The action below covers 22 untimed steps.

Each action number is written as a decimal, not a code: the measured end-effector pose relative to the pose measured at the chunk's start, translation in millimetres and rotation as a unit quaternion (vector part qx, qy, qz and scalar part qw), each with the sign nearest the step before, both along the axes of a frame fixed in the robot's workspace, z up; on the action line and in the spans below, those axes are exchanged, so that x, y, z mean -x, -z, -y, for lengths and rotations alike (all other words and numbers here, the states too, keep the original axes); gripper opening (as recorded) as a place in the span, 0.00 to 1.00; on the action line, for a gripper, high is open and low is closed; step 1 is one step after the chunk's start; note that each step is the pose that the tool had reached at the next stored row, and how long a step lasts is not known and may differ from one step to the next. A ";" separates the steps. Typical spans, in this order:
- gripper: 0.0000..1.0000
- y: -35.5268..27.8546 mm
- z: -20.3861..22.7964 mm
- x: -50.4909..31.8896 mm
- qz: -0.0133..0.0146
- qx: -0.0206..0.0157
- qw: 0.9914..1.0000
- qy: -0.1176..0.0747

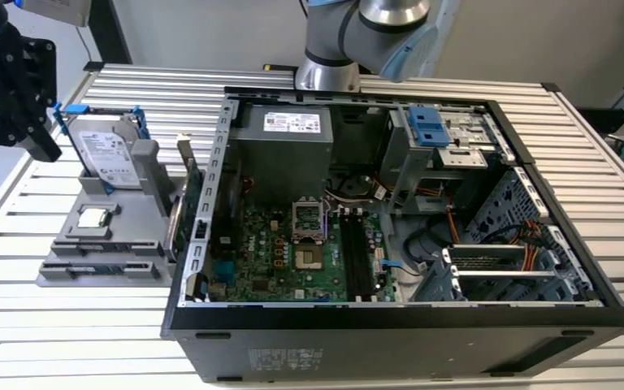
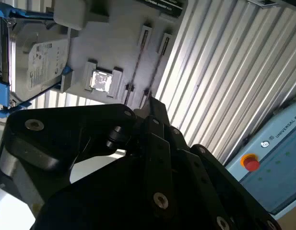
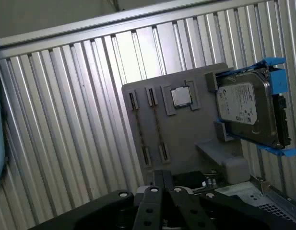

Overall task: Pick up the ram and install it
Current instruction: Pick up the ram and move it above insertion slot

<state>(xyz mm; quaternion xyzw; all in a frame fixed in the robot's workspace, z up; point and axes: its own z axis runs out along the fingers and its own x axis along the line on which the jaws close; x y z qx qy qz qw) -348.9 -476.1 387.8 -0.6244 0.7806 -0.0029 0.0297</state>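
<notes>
We find the gripper (image 3: 162, 176) hanging above the gray fixture plate (image 3: 186, 134), off to the exterior view's left of the open computer case (image 1: 399, 317). In both wrist views its fingers lie pressed together with nothing between them. The ram (image 1: 191, 210) appears to stand on edge in the fixture's two long parallel holders, near the processor chip and well apart from the gripper. On the plate we note the hard drive (image 3: 246, 112) in blue rails, with the processor chip (image 3: 181, 97) just beside it. Inside the case the motherboard (image 1: 279, 260) lies face up, with its long black memory slots (image 1: 357, 256) near the middle.
</notes>
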 end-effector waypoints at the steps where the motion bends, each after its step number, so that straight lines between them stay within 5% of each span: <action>1: 0.00 0.1 -0.1 0.1 0.000 0.000 1.000 -0.009; 4: 0.00 1.3 -0.1 0.1 0.000 0.000 0.999 -0.045; 9: 0.00 2.4 0.0 0.1 0.000 -0.001 0.997 -0.080; 14: 0.00 3.4 -0.2 0.1 -0.001 -0.008 0.995 -0.096; 22: 0.00 4.2 -1.6 0.2 -0.014 -0.022 0.995 -0.101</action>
